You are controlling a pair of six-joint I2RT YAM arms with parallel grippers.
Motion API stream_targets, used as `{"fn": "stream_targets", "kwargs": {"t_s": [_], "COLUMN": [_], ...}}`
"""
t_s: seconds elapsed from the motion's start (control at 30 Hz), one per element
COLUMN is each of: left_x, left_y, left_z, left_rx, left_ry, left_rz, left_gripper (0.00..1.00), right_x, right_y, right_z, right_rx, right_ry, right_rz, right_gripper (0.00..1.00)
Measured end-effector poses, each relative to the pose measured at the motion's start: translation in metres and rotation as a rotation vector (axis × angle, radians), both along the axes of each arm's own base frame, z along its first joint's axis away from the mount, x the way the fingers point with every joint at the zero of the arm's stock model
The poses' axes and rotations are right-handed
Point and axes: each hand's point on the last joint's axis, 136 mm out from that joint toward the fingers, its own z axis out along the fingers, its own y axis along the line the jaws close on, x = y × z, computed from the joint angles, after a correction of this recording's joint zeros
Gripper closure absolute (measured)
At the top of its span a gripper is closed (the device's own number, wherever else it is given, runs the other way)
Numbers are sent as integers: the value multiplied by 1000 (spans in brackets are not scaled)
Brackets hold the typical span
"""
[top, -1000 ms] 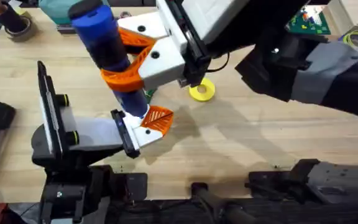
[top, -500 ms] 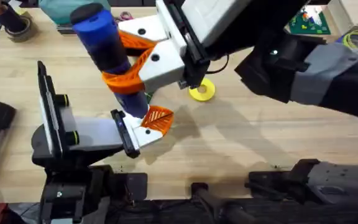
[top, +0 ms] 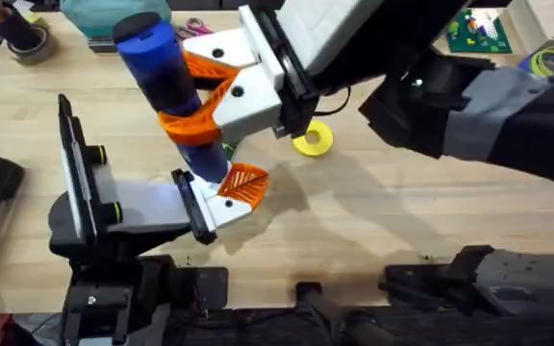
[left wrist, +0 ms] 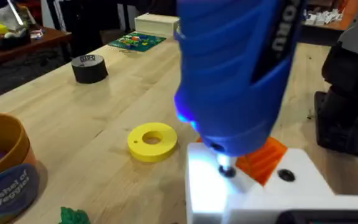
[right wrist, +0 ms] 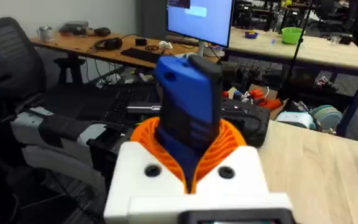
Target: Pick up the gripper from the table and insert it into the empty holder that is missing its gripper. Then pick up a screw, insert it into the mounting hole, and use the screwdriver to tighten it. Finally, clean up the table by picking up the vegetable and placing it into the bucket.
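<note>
Overhead, pale wooden table [top: 402, 221] bears yellow disc [top: 313, 140].

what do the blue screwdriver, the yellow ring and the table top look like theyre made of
Screwdriver: smooth blue plastic, by its slight sheen and moulded lettering; its bit looks metal. Yellow ring: matte plastic, probably printed, though that is unclear. Table: light wood or wood-look laminate, with visible grain lines.

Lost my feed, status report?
Right pincer clamped on screwdriver. Bit down on holder beside the orange gripper. Vegetable not yet binned.
</note>
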Motion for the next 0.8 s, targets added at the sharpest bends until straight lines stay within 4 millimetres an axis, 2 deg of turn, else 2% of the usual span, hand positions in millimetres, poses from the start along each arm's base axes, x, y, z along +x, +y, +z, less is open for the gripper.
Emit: {"fn": "stream_targets", "kwargs": {"t_s": [0.5, 0.67, 0.8], "left_x": [1, 1, 1], "left_y": [1, 1, 1], "left_z": [0, 0, 0], "left_rx": [-4, -2, -2], "left_ry": [9, 5, 4], "left_rz": [6, 6, 6], "left_gripper": [997, 997, 997], "right_x": [-2, -3, 6], "right_y": [-1, -5, -9], "right_z": [2, 18, 30], "right_rx": [24, 95, 91], "right_ry": [-22, -68, -27], "right_rz": [7, 4, -9], "right_gripper": [978, 978, 978]}}
